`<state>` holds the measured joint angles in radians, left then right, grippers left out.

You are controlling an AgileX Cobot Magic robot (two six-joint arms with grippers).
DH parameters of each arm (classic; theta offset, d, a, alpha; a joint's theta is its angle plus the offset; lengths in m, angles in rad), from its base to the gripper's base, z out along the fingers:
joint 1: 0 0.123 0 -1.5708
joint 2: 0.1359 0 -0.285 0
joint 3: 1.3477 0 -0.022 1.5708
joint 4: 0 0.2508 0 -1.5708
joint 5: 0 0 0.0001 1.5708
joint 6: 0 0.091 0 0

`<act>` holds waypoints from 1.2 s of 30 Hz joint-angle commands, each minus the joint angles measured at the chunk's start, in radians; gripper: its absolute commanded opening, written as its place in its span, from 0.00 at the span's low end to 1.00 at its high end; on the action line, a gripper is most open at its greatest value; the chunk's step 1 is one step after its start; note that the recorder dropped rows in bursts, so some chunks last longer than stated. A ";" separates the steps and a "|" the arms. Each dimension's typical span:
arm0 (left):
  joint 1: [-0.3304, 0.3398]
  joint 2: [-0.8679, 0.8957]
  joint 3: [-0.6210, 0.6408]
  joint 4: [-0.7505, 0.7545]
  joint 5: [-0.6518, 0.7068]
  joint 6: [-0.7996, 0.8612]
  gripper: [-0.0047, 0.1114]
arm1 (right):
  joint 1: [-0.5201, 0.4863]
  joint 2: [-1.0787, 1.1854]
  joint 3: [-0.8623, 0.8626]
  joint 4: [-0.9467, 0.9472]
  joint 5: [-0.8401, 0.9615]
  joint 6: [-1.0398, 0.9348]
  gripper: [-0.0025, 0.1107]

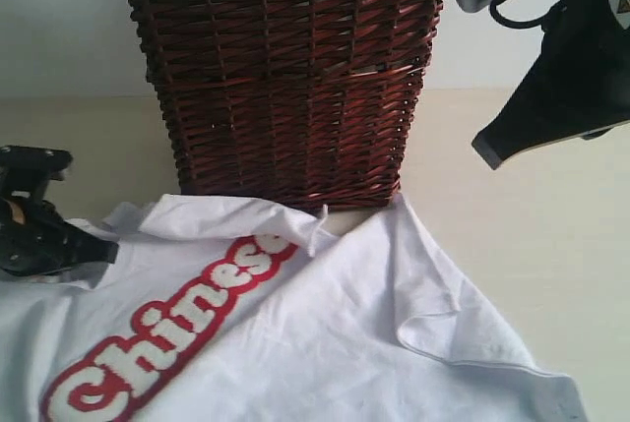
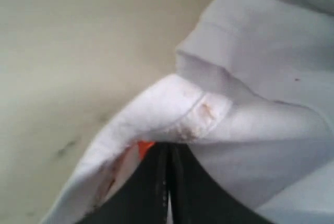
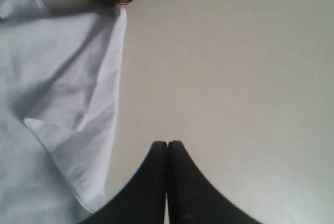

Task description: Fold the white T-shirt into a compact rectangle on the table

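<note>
Folding starts here from an untidy lay on the table (image 1: 551,245), whose pale surface is bare to the right. At the back stands a dark wicker basket (image 1: 285,88), and the far edge of the white T-shirt (image 1: 335,324) touches its foot. The shirt lies front up, its red-outlined lettering (image 1: 167,338) running on a slant, and it is rumpled, with a ridge turned over near the basket and a loose flap (image 1: 463,343) doubled back on the right side. The right gripper (image 1: 489,151) hangs well above the table with its jaws pressed together and nothing between them. The left gripper (image 1: 103,253) sits low at the shirt's left edge, also clenched, and its wrist view shows a stitched hem (image 2: 201,112) bunched right at the tips, apparently pinched there. To do this step well, the cloth probably needs drawing clear of the basket and pulling taut first, so that the flap opens flat. A one-sided pull risks dragging the garment askew, so the idle right gripper would do best to take the opposite edge.
</note>
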<state>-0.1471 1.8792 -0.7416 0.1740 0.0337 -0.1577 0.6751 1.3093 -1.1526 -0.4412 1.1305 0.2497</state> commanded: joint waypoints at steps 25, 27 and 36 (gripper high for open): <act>0.035 -0.825 0.342 -0.003 -0.123 -0.112 0.04 | -0.001 0.235 0.112 0.325 -0.227 -0.215 0.41; 0.014 -0.852 0.366 -0.003 -0.137 -0.112 0.04 | -0.003 0.287 0.112 0.224 -0.210 -0.024 0.47; 0.005 -0.858 0.401 -0.003 -0.209 -0.115 0.04 | -0.003 0.504 0.090 0.354 -0.474 -0.084 0.47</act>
<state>-0.1340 1.0256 -0.3438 0.1756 -0.1564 -0.2663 0.6734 1.7798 -1.0466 -0.1348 0.7595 0.1924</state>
